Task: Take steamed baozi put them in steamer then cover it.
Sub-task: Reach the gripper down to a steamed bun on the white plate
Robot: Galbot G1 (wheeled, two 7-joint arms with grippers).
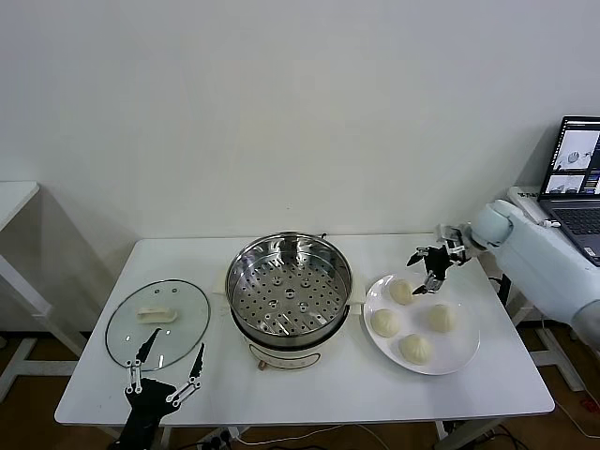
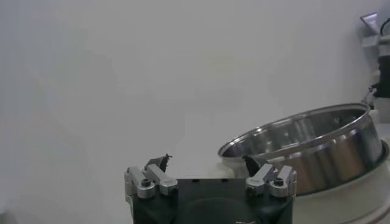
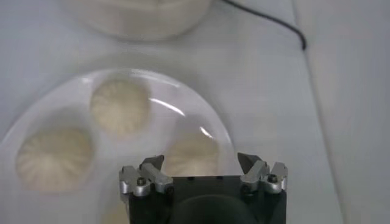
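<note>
**A:** What's at the left of the head view?

**B:** My left end effector (image 1: 167, 371) sits at the lower left, over the front edge of the desk (image 1: 309, 389), its fingers spread wide with nothing between them. Just above it in the frame, the cover (image 1: 157, 323) lies flat on the desk, its cream handle facing up. In my left wrist view the fingers (image 2: 157, 163) stand well apart, with the steamer (image 2: 304, 146) to the right of them in the frame.

**A:** And the middle?

**B:** The steamer (image 1: 290, 286) stands at the centre on its white base. Its perforated tray is bare; no baozi is inside.

**A:** The right?

**B:** A white plate (image 1: 463, 356) lies right of the steamer, just beside its base, carrying all four baozi (image 1: 401, 292). My right end effector (image 1: 427, 273) hangs at the plate's upper left, just above the rearmost baozi, fingers wide and holding nothing. I cannot tell if it touches the bun. In the right wrist view the open fingers (image 3: 153, 164) frame one baozi (image 3: 192, 153), with two others further left. A laptop (image 1: 576, 178) shows at the far right edge.
</note>
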